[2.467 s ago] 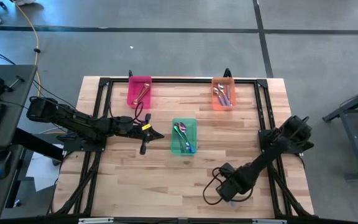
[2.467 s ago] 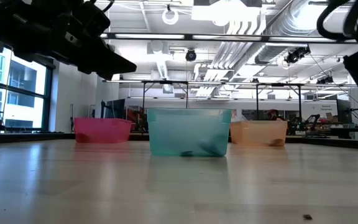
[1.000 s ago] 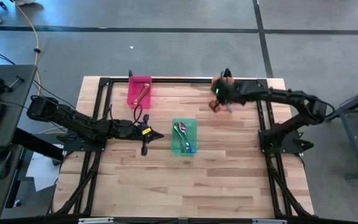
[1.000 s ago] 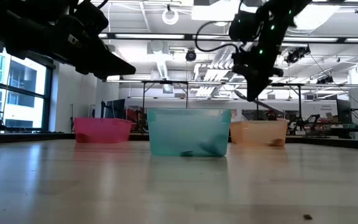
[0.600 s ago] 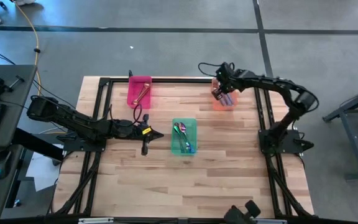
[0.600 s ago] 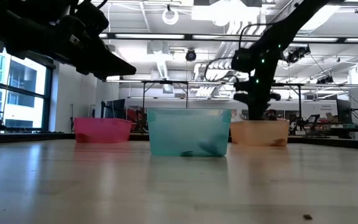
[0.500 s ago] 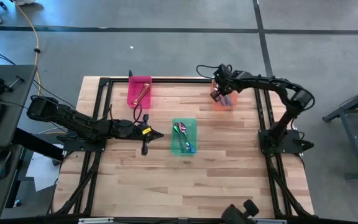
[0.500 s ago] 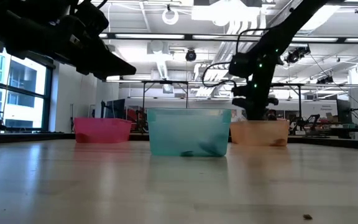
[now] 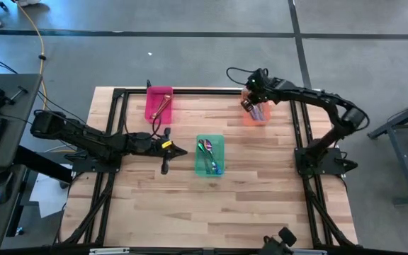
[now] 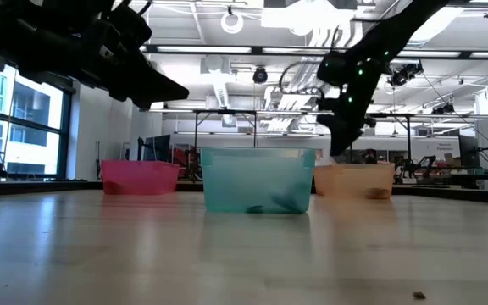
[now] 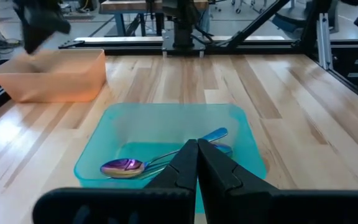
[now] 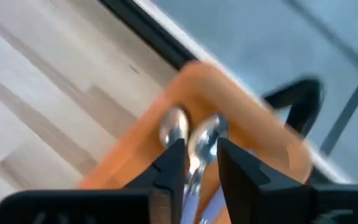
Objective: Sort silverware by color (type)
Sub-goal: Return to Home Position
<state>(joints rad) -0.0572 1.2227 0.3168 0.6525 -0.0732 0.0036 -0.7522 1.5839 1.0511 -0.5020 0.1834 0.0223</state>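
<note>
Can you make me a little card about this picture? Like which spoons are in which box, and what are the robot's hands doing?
pink bin: gold spoons inside
green bin: spoons with teal handles inside
orange bin: spoons with purple handles inside
loose spoons on the table: none seen
left gripper: shut, empty, beside the green bin and pointing at it
right gripper: open, empty, above the orange bin
</note>
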